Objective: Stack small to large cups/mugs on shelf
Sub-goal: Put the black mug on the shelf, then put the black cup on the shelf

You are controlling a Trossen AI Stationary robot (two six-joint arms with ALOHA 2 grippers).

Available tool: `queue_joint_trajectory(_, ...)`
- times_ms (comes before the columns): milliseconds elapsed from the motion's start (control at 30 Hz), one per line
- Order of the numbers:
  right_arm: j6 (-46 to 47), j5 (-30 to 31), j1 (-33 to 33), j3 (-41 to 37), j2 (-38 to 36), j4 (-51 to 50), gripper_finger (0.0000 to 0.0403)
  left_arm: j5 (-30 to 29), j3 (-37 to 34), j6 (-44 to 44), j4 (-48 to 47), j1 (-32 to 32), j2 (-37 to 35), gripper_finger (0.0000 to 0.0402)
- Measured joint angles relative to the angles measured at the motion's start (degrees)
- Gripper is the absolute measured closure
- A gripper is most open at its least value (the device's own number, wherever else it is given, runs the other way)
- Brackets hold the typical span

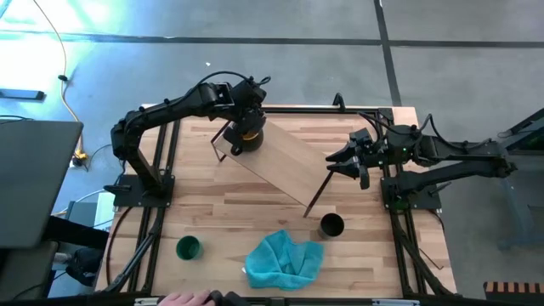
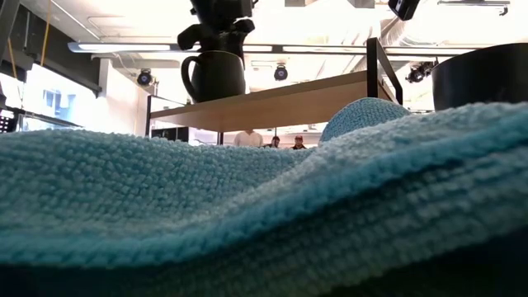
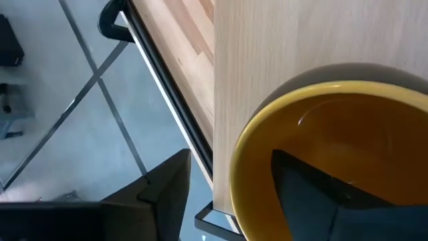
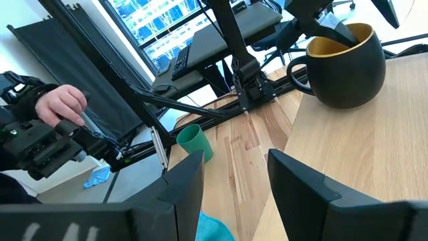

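Observation:
The yellow-orange mug [image 1: 249, 134] with its dark outside and handle stands upright by its base on the far left end of the shelf [image 1: 285, 166], a light board lying slantwise across the table. My left gripper [image 3: 227, 201] hangs over it, open, with the mug's rim between its fingers. The black cup [image 1: 331, 226] stands on the table by the shelf's near right end. Near the table's near left edge is the green cup [image 1: 188, 248]. My right gripper [image 1: 340, 163] waits open and empty at the shelf's right side. My left gripper comes at the mug from above, slanting down. One finger [image 3: 321, 194] is inside the mug and the other [image 3: 164, 194] outside, clear of the wall. Whether the inner finger touches the mug's inner wall [image 3: 257, 167], I cannot tell.
A teal-blue cloth [image 1: 285, 259] lies crumpled near the table's near edge, between the green cup and the black cup, and fills most of the low view. A person's hand [image 1: 183, 299] shows at the near edge. Black rails [image 1: 161, 161] border the tabletop.

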Motion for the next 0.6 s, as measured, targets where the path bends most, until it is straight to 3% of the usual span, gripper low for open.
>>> queue_joint_trajectory(600, -0.44, -1.32, 0.00, -0.01, 0.01, -0.01, 0.0245, -4.20, 4.32, -4.17, -3.52, -2.31, -2.06, 0.0227)
